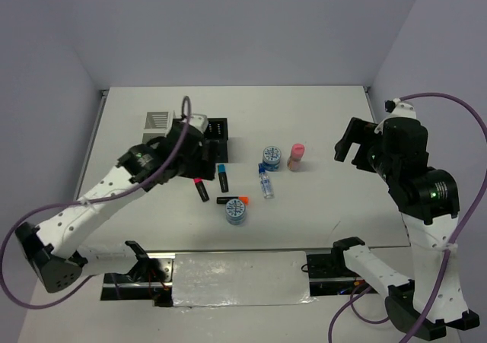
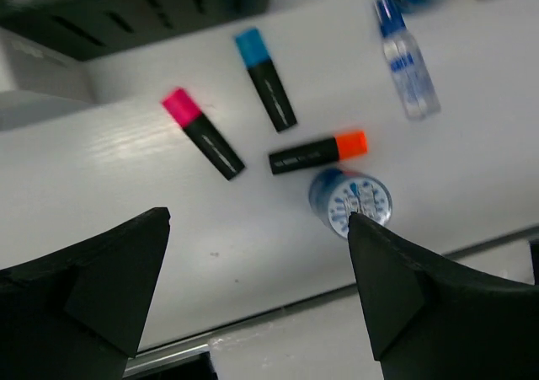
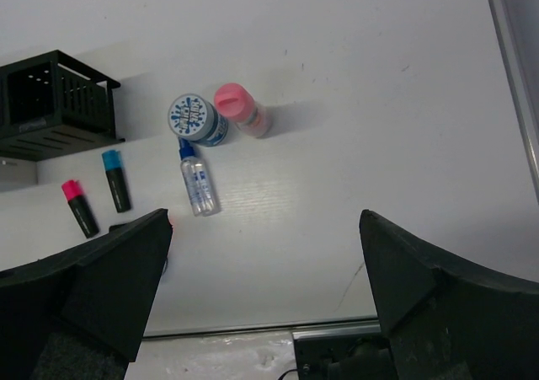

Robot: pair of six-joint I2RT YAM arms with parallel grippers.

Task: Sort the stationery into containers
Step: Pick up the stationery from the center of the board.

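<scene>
Your left gripper (image 2: 257,291) hangs with its jaws wide apart and empty above three short black highlighters lying on the white table (image 1: 327,115): the pink-capped highlighter (image 2: 202,133), the blue-capped highlighter (image 2: 265,78) and the orange-capped highlighter (image 2: 317,152). Your right gripper (image 3: 264,228) is spread just as wide, holding nothing, off to the right.

From what shows, nothing is sorted yet. The white slatted organizer (image 1: 158,122) and the black slatted organizer (image 3: 55,102) sit at the back left, partly under your left arm.

Watch the crowding. The orange cap lies just beside the near round blue-white jar (image 2: 351,201), so a wide closing there may shove the jar away. The clear blue-capped bottle (image 2: 407,60) lies against the far blue-white jar (image 3: 195,120), and the upright pink-capped bottle (image 3: 242,110) beside it would likely topple if brushed.
</scene>
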